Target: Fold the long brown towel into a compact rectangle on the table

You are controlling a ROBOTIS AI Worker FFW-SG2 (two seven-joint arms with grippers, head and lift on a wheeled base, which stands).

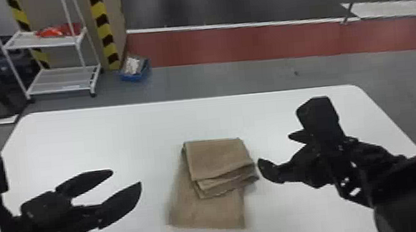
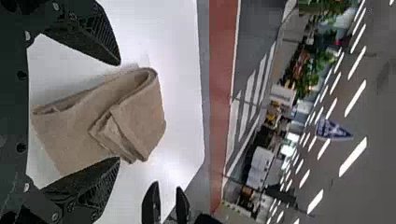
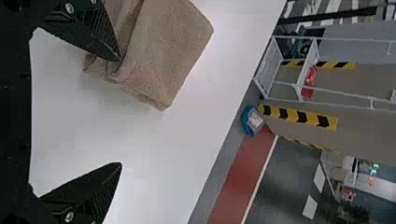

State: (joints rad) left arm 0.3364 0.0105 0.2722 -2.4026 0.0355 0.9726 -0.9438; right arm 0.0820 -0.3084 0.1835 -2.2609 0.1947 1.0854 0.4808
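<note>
Grey floor (image 1: 215,81) with a red band (image 1: 265,42) is seen past the far edge of the counter. White counter (image 1: 111,133), rounded far corners. White rack (image 1: 67,79) is placed on the floor beyond the far left corner; blue bin (image 1: 135,77) is set just beside it.

Brown towel (image 1: 218,156) is laid on the counter, roughly midway between left and right edges, well in from the far edge. Partly folded: stacked layers are piled over its far part, a flatter section is spread toward the near side. Layer ends are splayed unevenly at the right.

Left tool (image 1: 126,177): open, held between the left edge and the towel, apart from the cloth. Right tool (image 1: 274,148): open, held between the towel and the right edge, one fingertip close beside the stacked layers; whether cloth is touched cannot be told.
</note>
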